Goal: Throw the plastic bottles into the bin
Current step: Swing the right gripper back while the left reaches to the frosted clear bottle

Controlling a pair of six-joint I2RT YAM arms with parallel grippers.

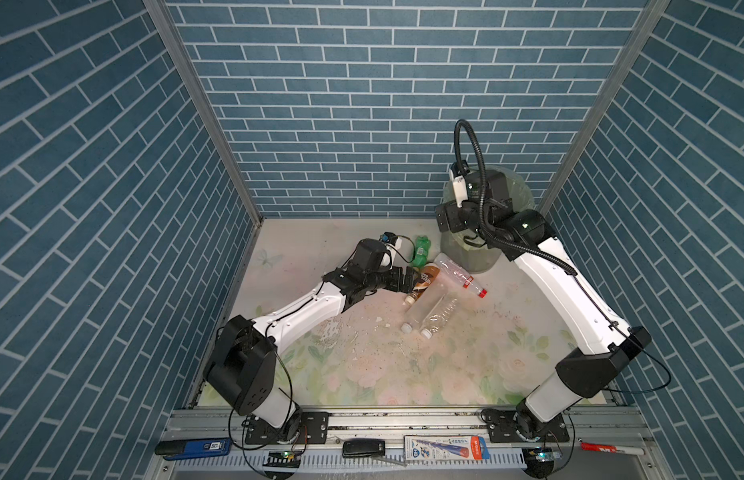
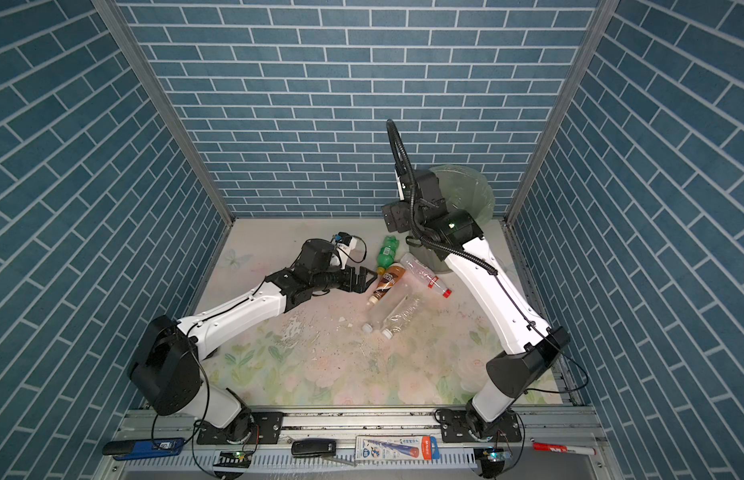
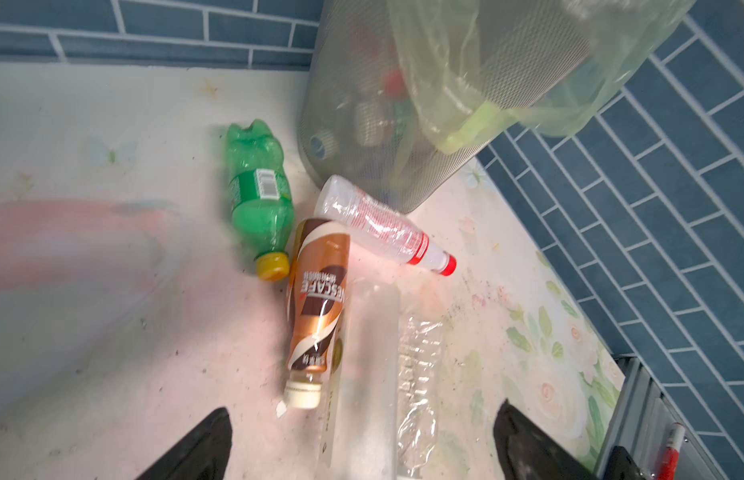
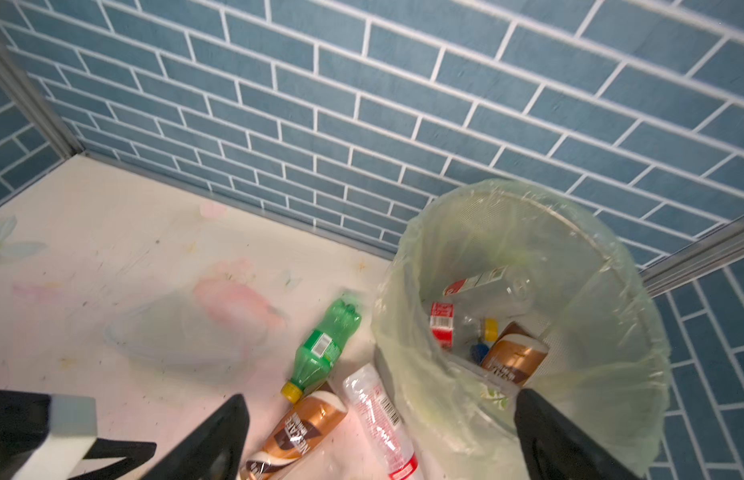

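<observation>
Left gripper [image 3: 362, 411] gapes empty, aimed at the brown bottle [image 3: 320, 291] among five bottles [image 3: 374, 224] lying beside the bin [image 4: 603, 257], likely its next pick; right gripper [image 4: 380, 397] hangs released and empty above the bin's rim, where others already rest inside

Your bin [image 3: 353, 83] is fine grey mesh, lined with a thin, glossy translucent bag [image 3: 528, 108]. The green bottle [image 3: 258, 199] is shiny see-through plastic; the coffee bottle [image 3: 320, 299] wears a metallic brown sleeve. The table [image 3: 112, 353] looks matt and gritty.
</observation>
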